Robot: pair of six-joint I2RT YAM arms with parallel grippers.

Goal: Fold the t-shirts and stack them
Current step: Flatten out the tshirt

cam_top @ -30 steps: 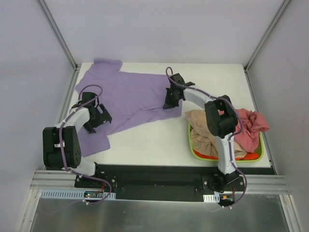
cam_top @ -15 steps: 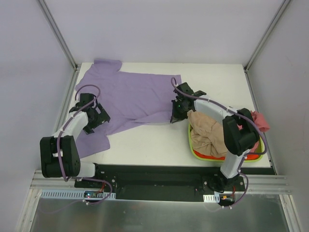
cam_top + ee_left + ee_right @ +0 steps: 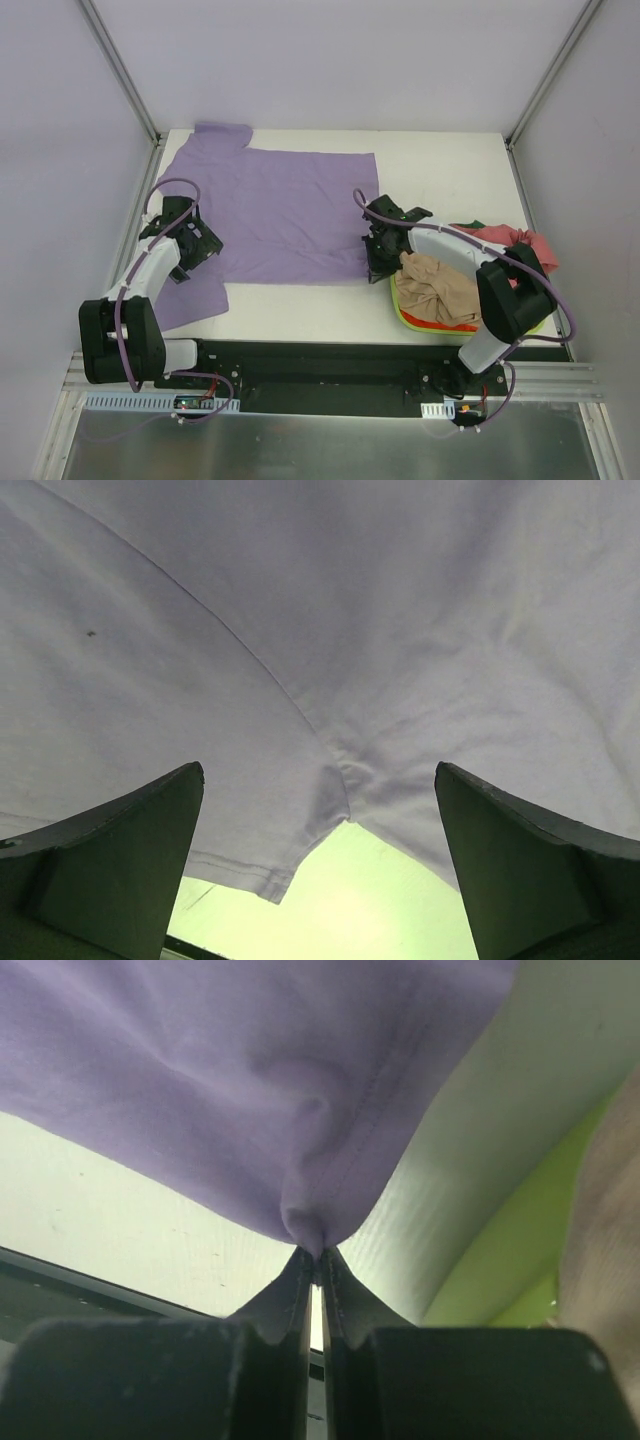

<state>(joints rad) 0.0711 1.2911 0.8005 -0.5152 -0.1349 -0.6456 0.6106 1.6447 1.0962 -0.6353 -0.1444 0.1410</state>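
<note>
Right arm's sprawled across the lime-green basket [image 3: 398, 308] at the table's [image 3: 450, 165] right edge, hiding much of it: the tan shirt [image 3: 436, 286] bulges out near the arm, the pinkish-red shirt [image 3: 508, 238] peeks past the elbow, and anything deeper can't be made out. The left arm covers part of the lavender shirt [image 3: 285, 210] by the left edge. Right gripper [image 3: 376, 262], just beside the basket, is pinched tight on the lavender hem corner, and the wrist view shows cloth bunched between the tips. Left gripper [image 3: 192, 248] is spread wide over the underarm seam with nothing in it. A second ago that hem was rumpled mid-table; it's now been dragged toward the near edge and the body lies flat and square
</note>
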